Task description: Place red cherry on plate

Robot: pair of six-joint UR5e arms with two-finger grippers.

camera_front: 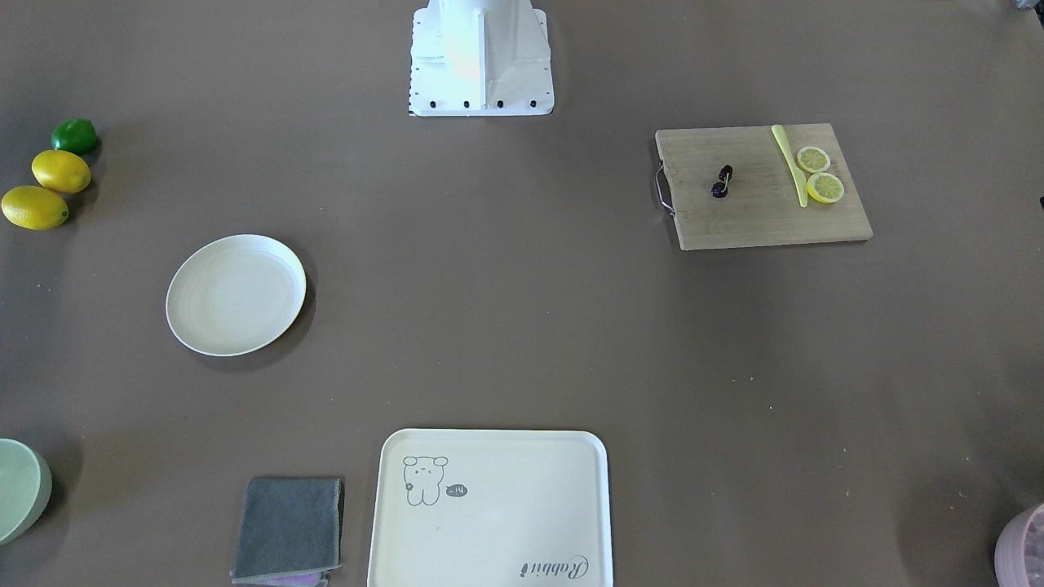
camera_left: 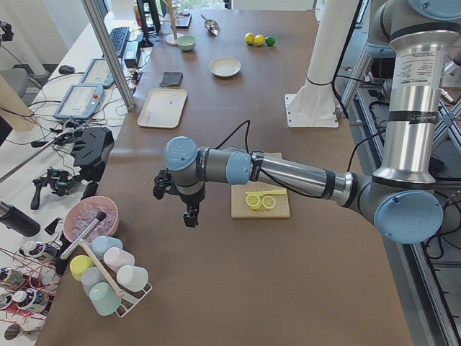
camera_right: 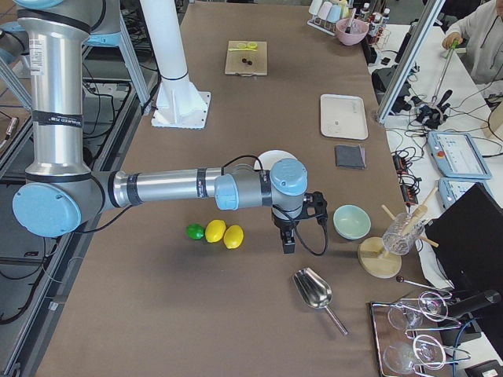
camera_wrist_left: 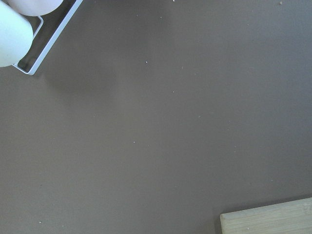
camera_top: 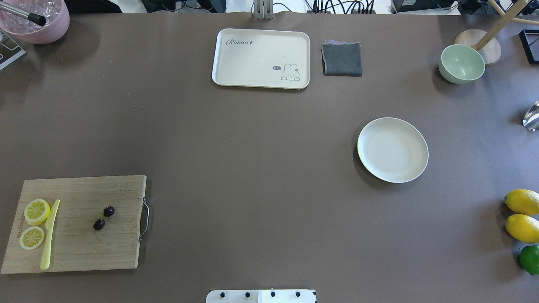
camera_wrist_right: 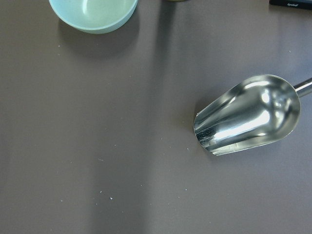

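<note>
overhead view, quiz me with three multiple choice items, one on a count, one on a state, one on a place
1. How many lemon slices are there?
A. one
B. two
C. four

2. The plate is:
A. empty and right side up
B. upside down
C. holding both lemon slices

3. The red cherry lies:
A. on the plate
B. on the wooden cutting board
C. on top of a lemon slice

Answers:
1 B, since two round slices sit side by side at one end of the board.
2 A, since its raised rim faces up and its inside is bare.
3 B, since the dark pair rests on the wood near the board's middle, apart from the slices and far from the plate.
</note>
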